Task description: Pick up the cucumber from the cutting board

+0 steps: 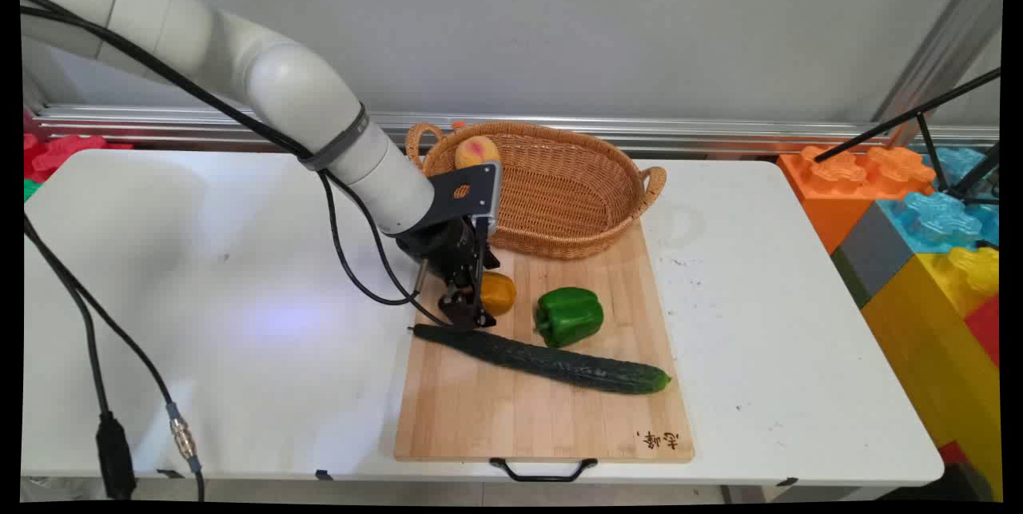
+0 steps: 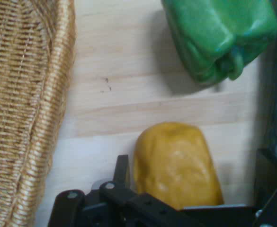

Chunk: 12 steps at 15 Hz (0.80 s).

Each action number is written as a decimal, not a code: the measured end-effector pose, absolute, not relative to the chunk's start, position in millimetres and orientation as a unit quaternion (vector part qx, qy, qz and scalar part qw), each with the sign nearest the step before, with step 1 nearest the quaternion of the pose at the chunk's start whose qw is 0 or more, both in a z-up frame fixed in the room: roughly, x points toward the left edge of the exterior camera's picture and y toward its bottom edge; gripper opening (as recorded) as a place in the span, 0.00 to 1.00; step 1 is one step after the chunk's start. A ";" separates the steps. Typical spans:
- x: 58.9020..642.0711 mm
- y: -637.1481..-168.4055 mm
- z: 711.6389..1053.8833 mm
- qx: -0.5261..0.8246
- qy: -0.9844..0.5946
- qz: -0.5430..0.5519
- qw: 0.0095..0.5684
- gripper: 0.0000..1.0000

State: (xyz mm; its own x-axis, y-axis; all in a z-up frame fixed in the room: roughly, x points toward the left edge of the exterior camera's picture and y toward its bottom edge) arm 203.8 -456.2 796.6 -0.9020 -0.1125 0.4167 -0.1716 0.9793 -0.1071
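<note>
My gripper (image 1: 471,308) is low over the back left of a wooden cutting board (image 1: 519,418), open, with its fingers on either side of a yellow-orange fruit (image 1: 500,293). In the hand view the fruit (image 2: 176,163) lies between the fingers: the left finger (image 2: 122,169) is against it and the right finger (image 2: 267,165) stands apart from it. A green bell pepper (image 1: 569,316) (image 2: 218,35) lies just beyond the fruit. A long dark cucumber (image 1: 551,360) lies across the board close below the gripper.
A wicker basket (image 1: 631,214) (image 2: 24,94) sits at the board's far end with a peach (image 1: 477,151) in it, right behind the hand. Big coloured blocks (image 1: 919,202) and a black stand (image 1: 903,118) are on the right. Red blocks (image 1: 56,150) sit far left.
</note>
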 end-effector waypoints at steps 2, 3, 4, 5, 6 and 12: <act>199.5 -447.4 803.2 0.073 -0.973 0.068 0.206 1.00; 198.1 -443.6 805.4 0.072 -0.974 0.065 0.206 1.00; 195.6 -437.6 808.9 0.069 -0.974 0.061 0.205 1.00; 192.1 -430.6 813.1 0.065 -0.975 0.056 0.205 1.00; 188.1 -423.1 817.2 0.060 -0.975 0.051 0.206 1.00; 164.6 -390.0 824.9 0.013 -0.974 0.035 0.223 1.00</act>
